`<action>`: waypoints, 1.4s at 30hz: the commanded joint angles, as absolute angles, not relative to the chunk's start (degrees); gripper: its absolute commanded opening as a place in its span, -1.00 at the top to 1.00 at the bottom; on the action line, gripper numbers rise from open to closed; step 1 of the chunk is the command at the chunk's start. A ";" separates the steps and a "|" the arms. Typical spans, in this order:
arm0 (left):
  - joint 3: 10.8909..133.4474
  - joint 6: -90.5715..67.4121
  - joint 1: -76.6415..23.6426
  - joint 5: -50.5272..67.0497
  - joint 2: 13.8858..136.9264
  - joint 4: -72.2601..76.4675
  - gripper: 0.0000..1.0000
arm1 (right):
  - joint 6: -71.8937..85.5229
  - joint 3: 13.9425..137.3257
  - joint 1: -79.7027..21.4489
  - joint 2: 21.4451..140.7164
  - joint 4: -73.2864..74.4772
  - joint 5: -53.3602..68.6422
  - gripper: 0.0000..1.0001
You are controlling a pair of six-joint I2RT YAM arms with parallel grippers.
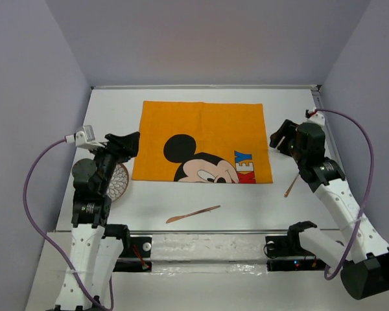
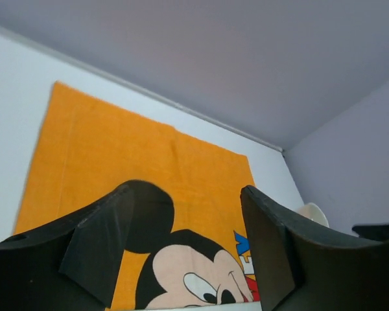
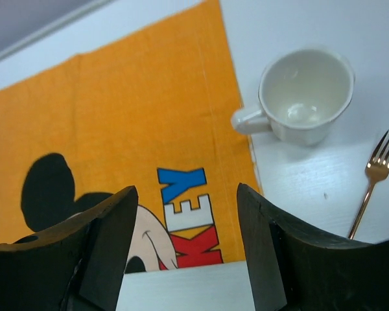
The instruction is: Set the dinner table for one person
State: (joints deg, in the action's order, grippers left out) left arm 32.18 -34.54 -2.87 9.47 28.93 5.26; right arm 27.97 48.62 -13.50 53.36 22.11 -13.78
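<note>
The dinner table (image 1: 246, 207) is a white tabletop with an orange Mickey Mouse cloth (image 1: 201, 139) spread flat on it. My left gripper (image 1: 126, 144) hovers at the cloth's left edge, open and empty; in the left wrist view its jaws (image 2: 191, 192) frame Mickey's face. My right gripper (image 1: 282, 136) hovers at the cloth's right edge, also open and empty (image 3: 185, 191). A white cup (image 3: 305, 94) stands upright just right of the cloth. A copper fork (image 3: 371, 181) lies beside it. A copper knife (image 1: 193, 214) lies in front of the cloth.
A small patterned plate (image 1: 120, 183) lies left of the cloth, partly under my left arm. The fork (image 1: 290, 186) is near my right arm's forearm. The cup's rim (image 2: 313, 212) shows past the left gripper's right finger. Grey walls close in the table on three sides.
</note>
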 commanded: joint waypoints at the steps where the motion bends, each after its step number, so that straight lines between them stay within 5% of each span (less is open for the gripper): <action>1: 41.91 -21.65 -3.25 24.17 29.89 3.09 -0.69 | 24.27 56.85 -13.10 51.94 25.13 -18.27 -0.39; 4: 39.48 -19.25 -6.49 21.19 25.24 1.23 -0.98 | 23.64 58.97 -11.87 54.22 25.40 -25.21 -0.47; 13: 37.00 -14.94 -13.79 18.10 23.47 0.26 -0.98 | 25.22 60.90 3.85 67.93 20.13 -21.10 -0.49; 19: 37.62 -14.50 -19.32 15.12 22.24 -1.84 -0.98 | 26.28 62.49 4.39 77.77 18.02 -22.51 -0.38; 28: 37.70 -14.06 -23.73 12.39 20.04 -3.08 -0.98 | 28.65 61.61 4.39 85.69 15.38 -20.13 0.25; 32: 37.88 -13.97 -25.13 10.38 20.04 -3.69 -0.98 | 28.04 62.93 4.39 87.10 14.50 -18.81 1.00; 38: 38.06 -14.15 -26.10 8.79 19.95 -4.22 -0.98 | 22.77 64.32 0.81 79.46 7.47 -16.71 1.00; 42: 38.14 -13.98 -26.02 8.27 20.21 -4.39 -0.98 | 18.29 78.43 -6.65 84.45 9.92 -18.36 1.00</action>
State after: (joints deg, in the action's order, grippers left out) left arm 36.69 -15.07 -25.82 9.19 20.40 -5.56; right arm 22.11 63.57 0.23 84.14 18.46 -18.68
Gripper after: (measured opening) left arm 0.989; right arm 0.056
